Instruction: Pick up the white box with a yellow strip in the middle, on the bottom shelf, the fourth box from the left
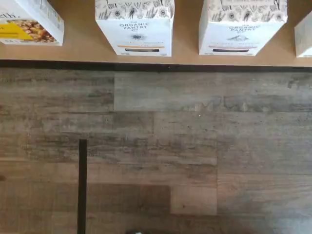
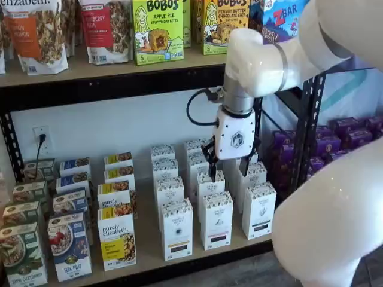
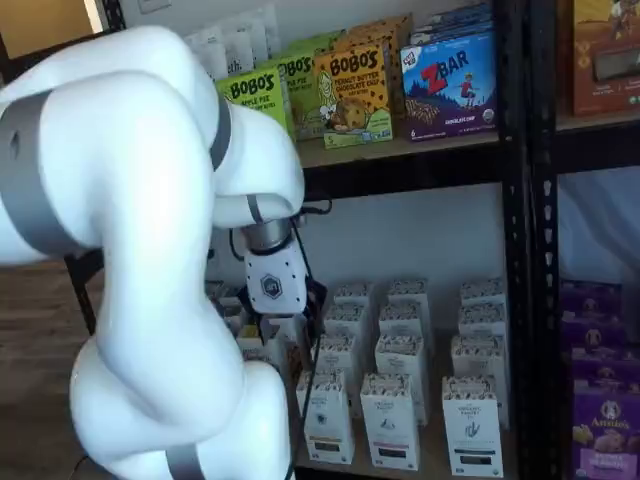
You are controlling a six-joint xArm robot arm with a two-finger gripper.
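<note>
1. The white box point(image 2: 177, 229) with the yellow-gold band stands at the front edge of the bottom shelf point(image 2: 149, 254), just right of the yellow granola box point(image 2: 117, 240); pinkish-band carton point(image 2: 216, 220) stands on its other side.
2. Behind it, more white cartons stand in a row.
3. The gripper point(image 2: 227, 170) hangs above those back cartons; it holds nothing, and its fingers are parted wide.
</note>
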